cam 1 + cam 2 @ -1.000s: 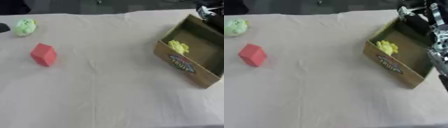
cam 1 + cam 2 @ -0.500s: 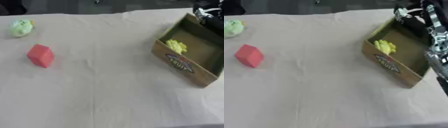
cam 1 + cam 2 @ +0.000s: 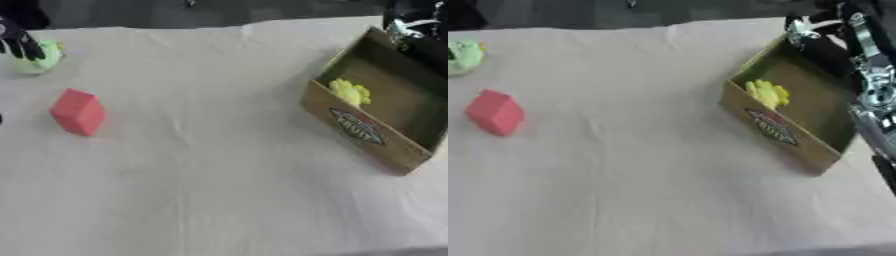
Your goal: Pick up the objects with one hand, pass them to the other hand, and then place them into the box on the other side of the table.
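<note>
A red block [image 3: 77, 111] lies on the left of the cloth-covered table [image 3: 219, 180]. Behind it at the far left sits a pale green object [image 3: 38, 60]. My left hand [image 3: 17, 41] comes in from the upper left corner, its dark fingers stretched down onto the green object's left side. On the right stands an open cardboard box [image 3: 359, 127] with a yellow object [image 3: 350, 92] inside. My right hand [image 3: 805, 31] hovers at the box's far corner, too blurred to read, and its arm [image 3: 872, 90] runs down the right edge.
The beige cloth is wrinkled in the middle. The table's far edge runs along the top with dark floor behind it. The box sits askew, its printed front wall facing the table's centre.
My left hand has come into view at the upper left and reached the green object. The right hand stays by the box's far corner. The camera has shifted a little.
</note>
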Available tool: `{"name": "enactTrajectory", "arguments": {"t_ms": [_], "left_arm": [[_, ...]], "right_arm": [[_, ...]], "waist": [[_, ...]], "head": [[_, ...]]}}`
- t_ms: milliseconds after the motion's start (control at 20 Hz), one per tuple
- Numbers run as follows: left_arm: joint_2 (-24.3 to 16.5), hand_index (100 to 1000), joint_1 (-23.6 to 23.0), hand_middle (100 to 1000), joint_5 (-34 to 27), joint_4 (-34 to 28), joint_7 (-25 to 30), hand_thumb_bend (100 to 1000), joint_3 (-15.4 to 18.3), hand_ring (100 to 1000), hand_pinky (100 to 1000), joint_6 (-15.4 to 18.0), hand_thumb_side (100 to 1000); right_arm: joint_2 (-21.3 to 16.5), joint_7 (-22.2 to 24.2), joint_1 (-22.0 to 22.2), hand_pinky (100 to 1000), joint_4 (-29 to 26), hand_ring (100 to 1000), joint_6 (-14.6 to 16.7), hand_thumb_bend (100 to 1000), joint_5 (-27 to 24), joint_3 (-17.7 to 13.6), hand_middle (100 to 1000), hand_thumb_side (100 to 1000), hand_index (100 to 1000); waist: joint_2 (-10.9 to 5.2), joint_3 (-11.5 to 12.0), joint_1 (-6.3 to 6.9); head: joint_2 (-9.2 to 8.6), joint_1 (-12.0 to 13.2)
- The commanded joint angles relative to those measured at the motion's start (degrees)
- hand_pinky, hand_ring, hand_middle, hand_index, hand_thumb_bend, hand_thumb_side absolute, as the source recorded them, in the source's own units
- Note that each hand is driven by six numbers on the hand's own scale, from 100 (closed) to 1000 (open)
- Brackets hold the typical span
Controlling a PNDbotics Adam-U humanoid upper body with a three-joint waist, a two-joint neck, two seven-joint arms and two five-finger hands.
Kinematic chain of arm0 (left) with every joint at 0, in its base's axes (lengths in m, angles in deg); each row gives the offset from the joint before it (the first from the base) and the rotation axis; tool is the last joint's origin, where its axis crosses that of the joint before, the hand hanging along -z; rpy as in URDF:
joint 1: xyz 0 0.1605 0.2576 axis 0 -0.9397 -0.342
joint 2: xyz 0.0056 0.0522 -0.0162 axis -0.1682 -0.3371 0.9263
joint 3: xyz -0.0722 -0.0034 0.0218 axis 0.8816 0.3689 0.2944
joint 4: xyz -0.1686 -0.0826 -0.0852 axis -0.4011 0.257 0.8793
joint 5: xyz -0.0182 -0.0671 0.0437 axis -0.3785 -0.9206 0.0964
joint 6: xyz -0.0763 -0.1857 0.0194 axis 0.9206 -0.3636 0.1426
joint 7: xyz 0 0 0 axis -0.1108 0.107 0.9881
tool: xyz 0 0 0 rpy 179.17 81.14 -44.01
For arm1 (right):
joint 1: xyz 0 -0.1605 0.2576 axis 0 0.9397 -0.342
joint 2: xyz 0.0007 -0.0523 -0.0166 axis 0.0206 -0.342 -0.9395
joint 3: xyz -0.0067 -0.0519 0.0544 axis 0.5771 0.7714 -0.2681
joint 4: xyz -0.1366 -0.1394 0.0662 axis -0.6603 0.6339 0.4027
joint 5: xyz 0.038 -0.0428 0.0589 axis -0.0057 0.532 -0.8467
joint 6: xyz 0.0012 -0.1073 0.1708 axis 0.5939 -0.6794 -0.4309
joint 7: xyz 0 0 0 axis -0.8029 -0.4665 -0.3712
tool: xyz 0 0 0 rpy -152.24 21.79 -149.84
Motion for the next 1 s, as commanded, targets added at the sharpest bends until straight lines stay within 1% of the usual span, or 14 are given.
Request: {"name": "enactTrajectory", "arguments": {"t_ms": [50, 250, 400, 500, 550, 700, 1000], "left_arm": [[0.56, 837, 2.17, 729, 2.86, 1.95, 0.79, 882, 1.07, 785, 798, 2.68, 100], [2.45, 827, 3.23, 726, 4.25, 4.82, 0.79, 893, 2.09, 780, 792, 3.63, 100], [2.95, 829, 3.55, 724, 3.61, 6.26, 0.79, 918, 1.54, 779, 790, 4.49, 102], [3.36, 828, 3.80, 723, 3.64, 6.70, 0.79, 920, 1.39, 777, 787, 4.73, 106], [3.61, 829, 3.87, 723, 3.67, 6.97, 0.79, 924, 1.38, 777, 786, 4.76, 122], [4.47, 827, 4.04, 722, 3.96, 7.93, 0.79, 928, 1.14, 776, 784, 4.96, 114], [6.12, 831, 3.97, 735, 6.20, 10.69, 0.79, 954, 0.18, 784, 788, 6.05, 132]], "right_arm": [[-1.04, 0.28, -0.85, 972, -0.98, 765, 0.03, 268, 0.31, -0.39, 736, 549, 863], [-0.85, 0.58, -1.14, 971, -1.00, 764, -0.02, 270, 0.44, -0.15, 735, 549, 862], [-0.84, 0.58, -1.29, 971, -0.93, 763, -0.07, 270, 0.55, -0.15, 733, 549, 861], [-0.72, 0.66, -1.42, 973, -0.82, 762, -0.12, 269, 0.54, -0.03, 733, 550, 861], [-0.63, 0.72, -1.51, 976, -0.78, 762, -0.13, 266, 0.54, 0.02, 733, 549, 861], [-0.41, 0.82, -1.80, 978, -0.70, 761, -0.14, 268, 0.53, 0.09, 732, 550, 860], [-0.06, 0.89, -2.30, 980, -0.67, 760, -0.17, 266, 0.30, 0.25, 731, 552, 860]], "waist": [[-0.77, -0.10, -0.05], [-0.55, -0.50, -0.09], [-0.37, -0.77, 0.00], [-0.27, -0.85, 0.08], [-0.21, -0.91, 0.09], [-0.04, -1.17, 0.05], [0.30, -1.74, -0.07]], "head": [[-0.45, 0.12], [-0.78, 0.03], [-0.78, -0.07], [-0.86, 0.04], [-0.99, 0.15], [-1.31, 0.42], [-1.43, 0.16]]}}
